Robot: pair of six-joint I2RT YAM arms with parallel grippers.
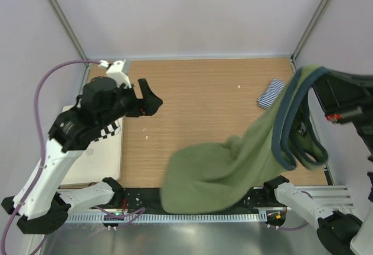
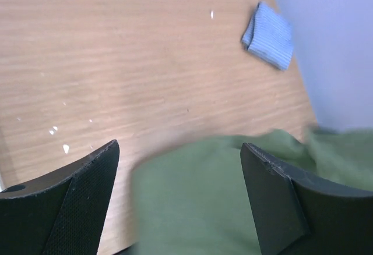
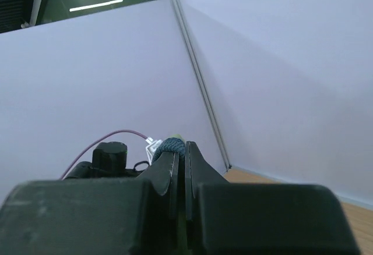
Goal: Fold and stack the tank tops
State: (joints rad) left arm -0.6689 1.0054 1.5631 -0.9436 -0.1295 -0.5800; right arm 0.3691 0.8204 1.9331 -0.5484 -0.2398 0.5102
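The olive green tank top [image 1: 227,170] with navy trim hangs from my right gripper [image 1: 317,71], which is shut on its navy strap [image 3: 172,147] high at the right; the hem drags on the table's near edge. The top also fills the bottom of the left wrist view [image 2: 198,202]. The striped tank top [image 1: 271,94] lies folded small at the far right of the table and shows in the left wrist view [image 2: 268,35]. My left gripper [image 1: 152,99] is open and empty, raised over the left part of the table, apart from both tops.
The wooden table [image 1: 198,103] is walled by pale panels on three sides. A white board [image 1: 102,156] lies at the left edge under my left arm. The arm bases and a cable rail [image 1: 198,214] run along the near edge.
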